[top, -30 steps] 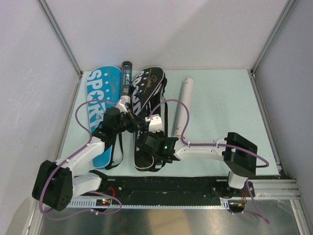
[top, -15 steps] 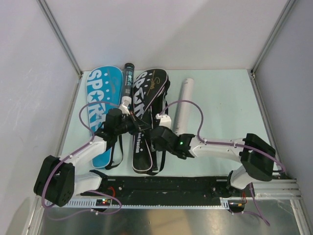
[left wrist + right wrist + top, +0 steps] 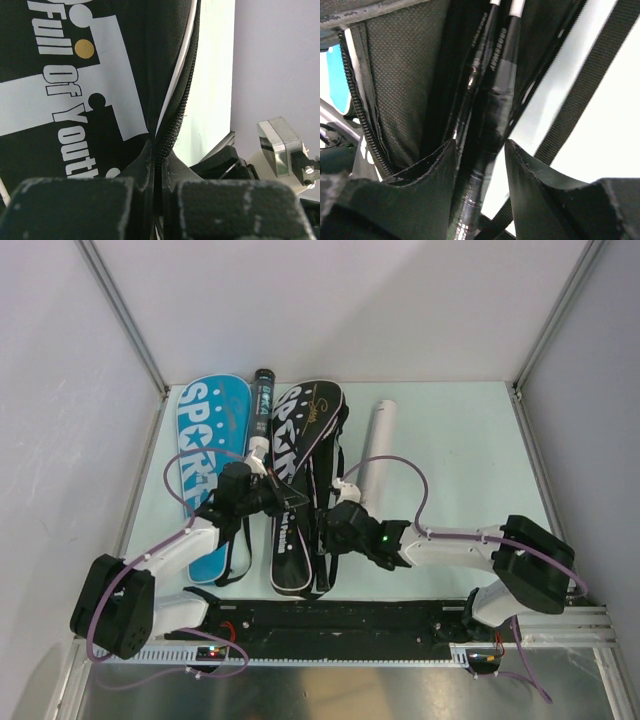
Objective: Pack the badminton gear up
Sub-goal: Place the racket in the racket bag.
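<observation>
A: The left fingers (image 3: 150,167) are pressed together on the zipper edge (image 3: 172,125) of the black cover (image 3: 300,430). The right fingers (image 3: 333,527) are spread around the racket handles (image 3: 492,100) inside.
B: Where's it lying?
A: Left of the tabletop's (image 3: 460,460) middle, beside the blue cover (image 3: 205,440).
B: Next?
A: Probably seat the rackets, then zip. Since a second ago the right elbow has swung toward the right edge.

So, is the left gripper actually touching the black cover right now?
Touching. The left wrist view shows the left gripper shut on the zippered edge of the black cover, with the zipper pinched between its fingers and no gap.
</observation>
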